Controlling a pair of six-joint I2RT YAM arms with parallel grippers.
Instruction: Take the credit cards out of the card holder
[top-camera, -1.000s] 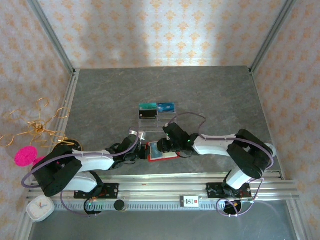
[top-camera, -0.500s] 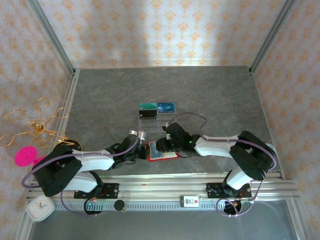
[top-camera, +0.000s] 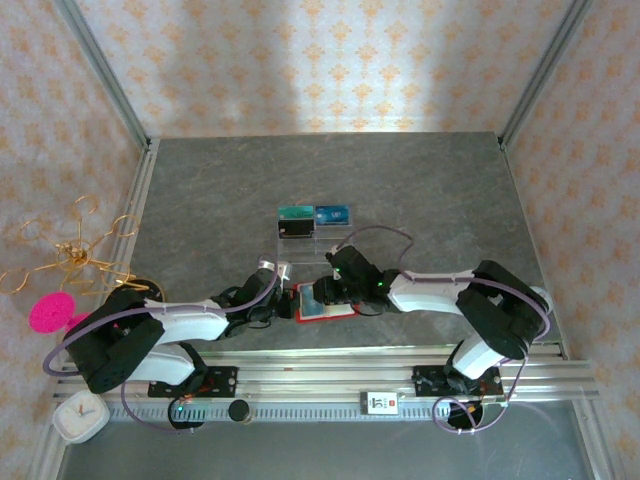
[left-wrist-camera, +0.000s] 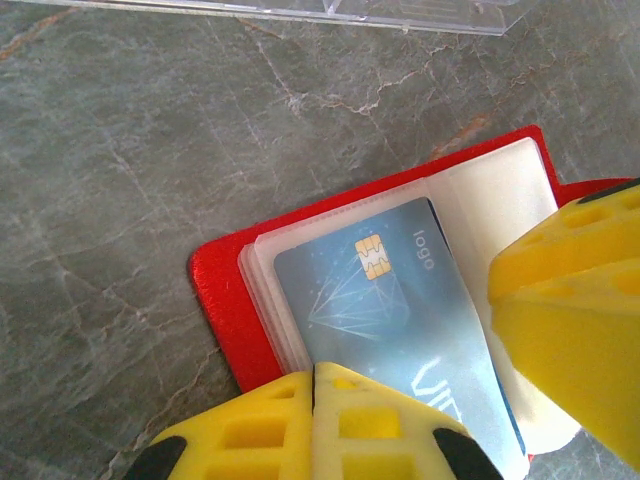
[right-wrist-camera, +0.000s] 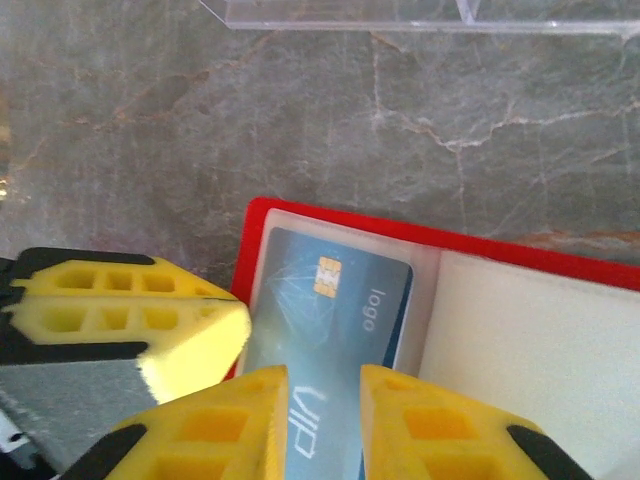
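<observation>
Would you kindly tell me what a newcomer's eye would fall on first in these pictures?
The open red card holder, lying near the front edge of the table, stands out first, with a blue credit card tucked in one pale pocket. Yellow-fingered claws crowd it: the left claw shut at the card's edge, the right claw slightly open over the card.

- The left white-and-black arm (top-camera: 190, 322) and right white-and-black arm (top-camera: 430, 290) stretch low and inward — wrists nearly meeting.
- The left yellow-fingered gripper (left-wrist-camera: 314, 380): fingers pressed together.
- The right yellow-fingered gripper (right-wrist-camera: 323, 400): jaws slightly parted, just beside it.
</observation>
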